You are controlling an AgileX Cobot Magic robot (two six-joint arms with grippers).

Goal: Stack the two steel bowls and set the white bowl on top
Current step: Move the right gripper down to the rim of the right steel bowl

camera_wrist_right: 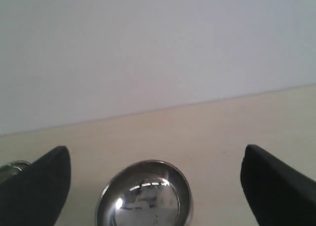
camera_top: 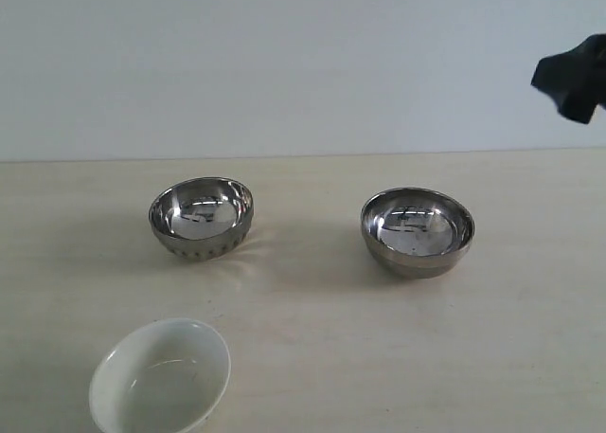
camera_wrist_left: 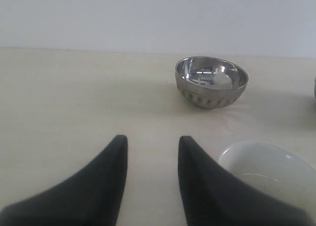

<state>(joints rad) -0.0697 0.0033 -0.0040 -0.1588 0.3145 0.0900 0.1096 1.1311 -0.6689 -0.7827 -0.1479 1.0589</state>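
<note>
2 steel bowls (camera_top: 202,217) (camera_top: 418,230) apart | right gripper (camera_wrist_right: 155,148) wide | left gripper (camera_wrist_left: 153,137) — wrist-only — narrowly parted

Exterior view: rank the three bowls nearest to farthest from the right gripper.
From the right gripper, high at the upper right:
1. Smooth steel bowl, on the right, closest below it.
2. Ribbed steel bowl, left of centre.
3. White bowl, front left.
</note>
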